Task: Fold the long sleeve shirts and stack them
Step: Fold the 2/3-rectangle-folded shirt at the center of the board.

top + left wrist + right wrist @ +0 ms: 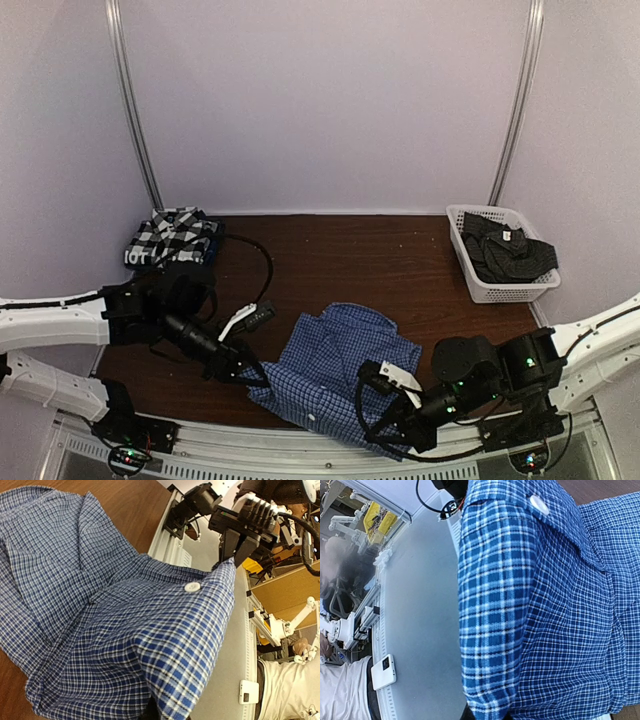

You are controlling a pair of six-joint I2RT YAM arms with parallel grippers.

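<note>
Nearest, along the table's near edge by the silver aluminium rail [300, 455], the blue fine-check cloth button-up shirt [335, 362] has its near hem lifted and stretched between the two grippers. The right gripper [230, 560] is pinched tight on one end of that hem; the left wrist view shows its black fingers clamped together on the cloth, just past a small white button [192, 586]. The left gripper [253, 377] is at the other end, at the shirt's near-left corner. Its fingers are mostly buried under the fabric, but the cloth runs taut straight into them, so they read as closed on the hem.

The rest of the shirt lies rumpled on the dark brown wooden table [350, 260], partly folded, its far part spread toward the middle of the table.

Farther back, at the far left corner, the black-and-white plaid cloth shirt [175, 232] sits folded on top of the navy cloth shirt with white block letters [135, 257], whose lettered edge shows below the plaid one. At the far right stands a white slotted plastic basket [470, 275], and the dark charcoal cloth shirt [510, 252] lies bunched inside it, spilling over the right rim.
</note>
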